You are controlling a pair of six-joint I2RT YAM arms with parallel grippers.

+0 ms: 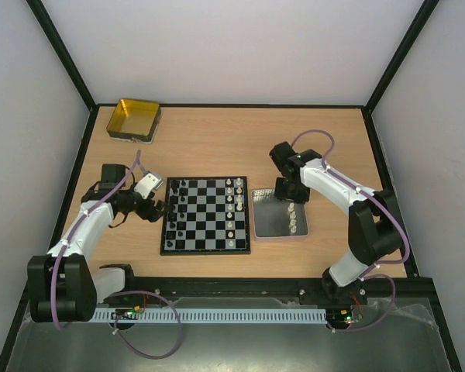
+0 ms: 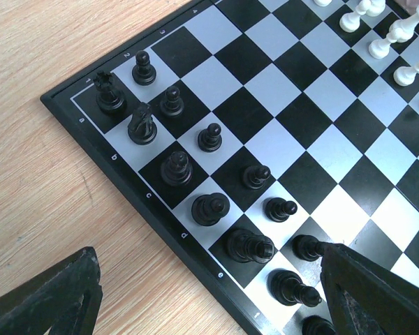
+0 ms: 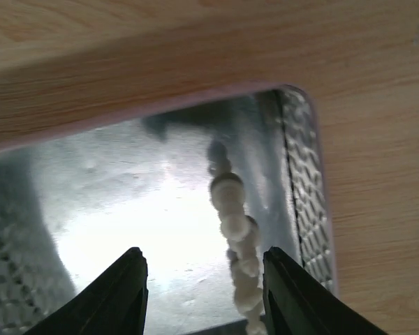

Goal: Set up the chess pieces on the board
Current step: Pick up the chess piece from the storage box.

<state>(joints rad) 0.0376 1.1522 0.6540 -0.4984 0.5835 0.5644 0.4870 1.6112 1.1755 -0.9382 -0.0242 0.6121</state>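
The board lies mid-table. Black chess pieces fill its two left files and white ones stand along its right side. My left gripper hovers over the board's left edge, open wide. In the left wrist view its fingers straddle the board's edge above black pieces, holding nothing. My right gripper hangs over the silver tray. In the right wrist view it is open, with a row of white pieces standing between its fingertips, nearer the right finger.
A yellow square tin sits at the table's far left corner. The tray's patterned wall runs close beside the row of white pieces. Black frame posts edge the table.
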